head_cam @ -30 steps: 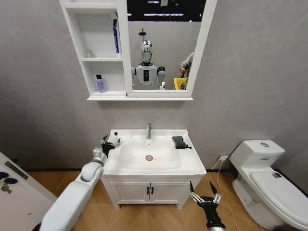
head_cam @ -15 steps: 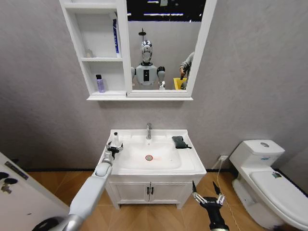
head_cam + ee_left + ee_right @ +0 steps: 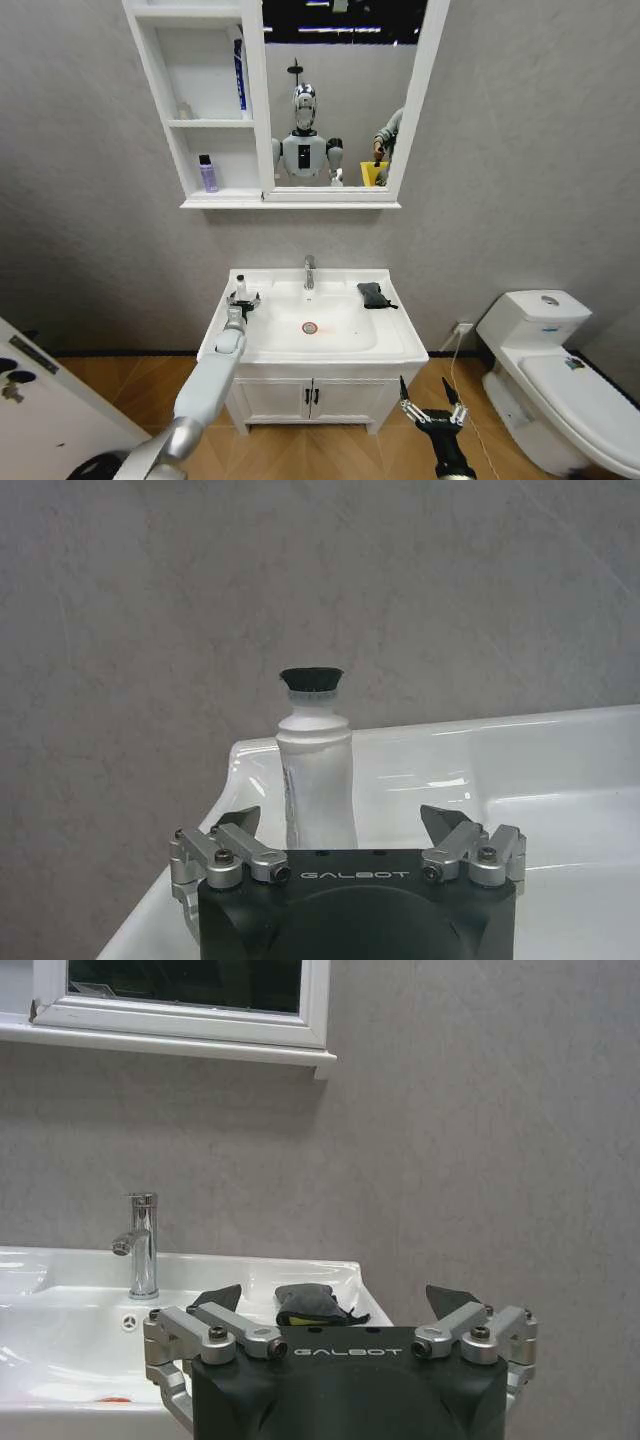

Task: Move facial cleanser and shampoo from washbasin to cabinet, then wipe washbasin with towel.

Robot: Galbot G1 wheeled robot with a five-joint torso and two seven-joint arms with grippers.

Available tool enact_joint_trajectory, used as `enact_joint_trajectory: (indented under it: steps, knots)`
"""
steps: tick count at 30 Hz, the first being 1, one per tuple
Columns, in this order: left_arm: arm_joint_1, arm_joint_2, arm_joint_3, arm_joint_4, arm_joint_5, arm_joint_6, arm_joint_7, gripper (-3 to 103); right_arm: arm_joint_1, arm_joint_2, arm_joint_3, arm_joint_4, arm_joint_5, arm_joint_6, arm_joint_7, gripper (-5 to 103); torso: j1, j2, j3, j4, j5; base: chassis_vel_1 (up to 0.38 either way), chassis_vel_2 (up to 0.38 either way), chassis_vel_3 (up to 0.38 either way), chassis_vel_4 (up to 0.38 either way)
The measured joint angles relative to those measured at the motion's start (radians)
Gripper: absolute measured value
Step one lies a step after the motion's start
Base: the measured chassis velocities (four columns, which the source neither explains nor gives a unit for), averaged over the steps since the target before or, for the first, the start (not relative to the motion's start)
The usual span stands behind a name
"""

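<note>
A white bottle with a black cap (image 3: 240,285) (image 3: 318,770) stands upright on the back left corner of the washbasin (image 3: 390,340). I cannot tell whether it is the facial cleanser or the shampoo. My left gripper (image 3: 240,299) (image 3: 345,825) is open right in front of it, one finger to each side and neither touching it. A purple bottle (image 3: 208,174) stands on the bottom shelf of the cabinet (image 3: 160,80). The dark towel (image 3: 372,294) (image 3: 310,1303) lies on the basin's back right corner. My right gripper (image 3: 432,408) (image 3: 332,1300) hangs open, low in front of the vanity.
The chrome tap (image 3: 309,272) (image 3: 142,1245) rises at the middle of the basin's back edge. A blue tube (image 3: 241,75) stands on a higher cabinet shelf. A white toilet (image 3: 555,380) is at the right, and the vanity doors (image 3: 310,398) are below the basin.
My left arm has swung in from the basin's left edge, bringing its open gripper up to the white bottle. The right gripper has barely moved.
</note>
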Motion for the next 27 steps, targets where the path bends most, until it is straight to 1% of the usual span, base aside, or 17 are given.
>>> enact_joint_trajectory:
  steps: [2,4,5,7,8,11,12,14,15,17,18,20,23,24,26,27]
  knots:
    - [0.000,0.000,-0.001,0.001,0.000,0.000,0.000,90,0.001,0.000,-0.001,-0.001,0.000,0.000,0.000,100,0.000,0.000,0.000,0.0001,0.0000,0.000,0.000,0.000,0.000]
    - [0.003,0.003,-0.002,-0.002,0.000,0.005,0.009,80,0.001,0.001,-0.002,-0.003,0.000,0.000,0.000,100,0.000,0.000,0.000,0.0001,-0.0001,0.000,0.000,0.000,0.000]
    - [0.003,0.003,-0.002,-0.002,0.000,0.005,0.009,80,0.001,0.001,-0.002,-0.003,0.000,0.000,0.000,100,0.000,0.000,0.000,0.0001,-0.0001,0.000,0.000,0.000,0.000]
    - [0.010,0.007,-0.003,-0.010,0.000,0.011,0.015,69,0.002,0.002,-0.003,-0.003,0.000,0.000,0.000,100,0.000,0.000,0.000,0.0001,-0.0002,0.000,0.000,0.000,0.000]
    - [0.010,0.007,-0.003,-0.010,0.000,0.011,0.015,69,0.002,0.002,-0.003,-0.003,0.000,0.000,0.000,100,0.000,0.000,0.000,0.0001,-0.0002,0.000,0.000,0.000,0.000]
    - [0.020,0.017,-0.005,-0.029,-0.004,0.026,0.020,53,0.000,0.003,-0.003,-0.003,0.000,0.000,0.000,100,0.000,0.000,0.000,0.0000,-0.0002,0.000,0.000,0.000,0.000]
    - [0.020,0.017,-0.005,-0.029,-0.004,0.026,0.020,53,0.000,0.003,-0.003,-0.003,0.000,0.000,0.000,100,0.000,0.000,0.000,0.0000,-0.0002,0.000,0.000,0.000,0.000]
    - [0.029,0.030,-0.007,-0.048,-0.012,0.032,0.033,42,-0.001,0.002,-0.003,-0.003,-0.001,0.001,0.000,100,0.000,0.000,0.000,0.0001,-0.0001,0.000,0.000,0.000,0.000]
    - [0.029,0.030,-0.007,-0.048,-0.012,0.032,0.033,42,-0.001,0.002,-0.003,-0.003,-0.001,0.001,0.000,100,0.000,0.000,0.000,0.0001,-0.0001,0.000,0.000,0.000,0.000]
    - [0.042,0.045,-0.007,-0.075,-0.020,0.044,0.046,33,0.000,0.002,-0.003,-0.003,-0.001,0.001,0.001,100,0.000,0.000,0.000,0.0000,-0.0003,0.000,0.000,0.000,0.000]
    - [0.042,0.045,-0.007,-0.075,-0.020,0.044,0.046,33,0.000,0.002,-0.003,-0.003,-0.001,0.001,0.001,100,0.000,0.000,0.000,0.0000,-0.0003,0.000,0.000,0.000,0.000]
    - [0.049,0.058,-0.007,-0.094,-0.027,0.052,0.050,28,0.002,0.002,-0.004,-0.004,-0.002,0.002,0.001,100,0.000,0.000,0.000,0.0003,-0.0001,0.000,0.000,0.000,0.000]
    - [0.055,0.065,-0.007,-0.111,-0.033,0.056,0.054,27,0.004,0.003,-0.007,-0.005,-0.003,0.002,0.001,100,0.000,0.000,0.000,0.0000,-0.0003,0.000,0.000,0.000,0.000]
    - [0.060,0.073,-0.006,-0.129,-0.039,0.063,0.055,27,0.004,0.003,-0.007,-0.004,-0.003,0.002,0.001,100,0.000,0.000,0.000,-0.0003,-0.0003,0.000,0.000,0.000,0.000]
    - [0.078,0.108,0.002,-0.204,-0.058,0.099,0.056,27,0.003,0.003,-0.007,-0.003,-0.003,0.002,0.001,100,0.000,0.000,0.000,-0.0003,-0.0003,0.000,0.000,0.000,0.000]
    - [0.078,0.108,0.002,-0.204,-0.058,0.099,0.056,27,0.003,0.003,-0.007,-0.003,-0.003,0.002,0.001,100,0.000,0.000,0.000,-0.0003,-0.0003,0.000,0.000,0.000,0.000]
